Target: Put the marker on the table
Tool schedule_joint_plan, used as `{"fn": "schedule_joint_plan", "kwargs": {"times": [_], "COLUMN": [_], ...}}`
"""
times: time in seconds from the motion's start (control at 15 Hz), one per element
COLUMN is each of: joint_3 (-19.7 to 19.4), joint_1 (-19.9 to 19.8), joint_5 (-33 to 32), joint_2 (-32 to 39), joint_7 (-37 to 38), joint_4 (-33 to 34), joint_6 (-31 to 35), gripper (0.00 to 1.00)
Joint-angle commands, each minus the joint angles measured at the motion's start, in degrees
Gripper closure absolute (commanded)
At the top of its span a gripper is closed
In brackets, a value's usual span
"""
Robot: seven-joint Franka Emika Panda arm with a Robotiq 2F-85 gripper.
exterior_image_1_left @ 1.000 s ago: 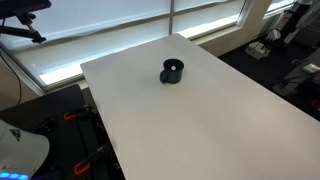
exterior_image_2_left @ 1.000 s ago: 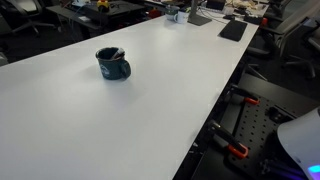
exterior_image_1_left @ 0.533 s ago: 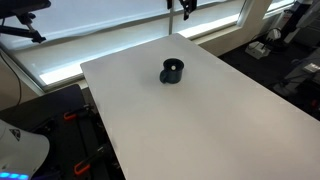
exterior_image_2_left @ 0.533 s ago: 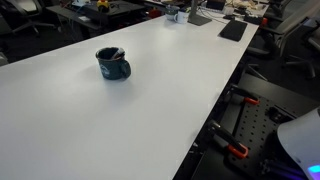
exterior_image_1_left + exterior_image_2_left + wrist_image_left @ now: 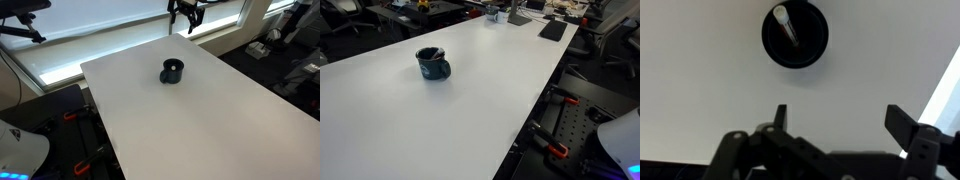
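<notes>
A dark mug [image 5: 172, 72] stands on the large white table [image 5: 200, 120]; it also shows in the exterior view from the table's side [image 5: 433, 64] and in the wrist view [image 5: 795, 35]. A marker [image 5: 788, 26] with a pale tip leans inside the mug; it shows in an exterior view [image 5: 433, 53] as a pale stick. My gripper [image 5: 187, 14] hangs high above the table's far edge, beyond the mug. In the wrist view the gripper [image 5: 840, 120] is open and empty, well above the mug.
Windows run behind the table's far edge [image 5: 110, 30]. A black object [image 5: 553, 30] and small items [image 5: 498, 14] lie at the table's far end. Robot-base hardware with orange clamps [image 5: 560, 130] stands beside the table.
My gripper has come down into the exterior view at the top, above the table's far edge. The mug and marker have not moved.
</notes>
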Motion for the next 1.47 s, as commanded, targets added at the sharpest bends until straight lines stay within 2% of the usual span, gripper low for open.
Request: {"fn": "schedule_joint_plan", "kwargs": {"times": [0.0, 0.27, 0.6, 1.07, 1.2, 1.4], "joint_3": [0.52, 0.36, 1.13, 0.89, 1.33, 1.84], "joint_1": [-0.2, 0.01, -0.78, -0.61, 0.73, 1.54], "joint_5": [-3.47, -7.05, -6.68, -6.68, -7.13, -7.36], "joint_2": [2.37, 3.31, 3.59, 3.92, 1.62, 2.23], "joint_7": [-1.28, -3.28, -7.17, -5.96, -4.29, -3.17], "joint_4": [5.71, 7.1, 4.89, 5.31, 4.62, 7.02], "joint_6": [-9.54, -14.62, -10.59, -11.16, -11.33, -13.94], "gripper": [0.0, 0.0, 0.0, 0.0, 0.0, 0.0]}}
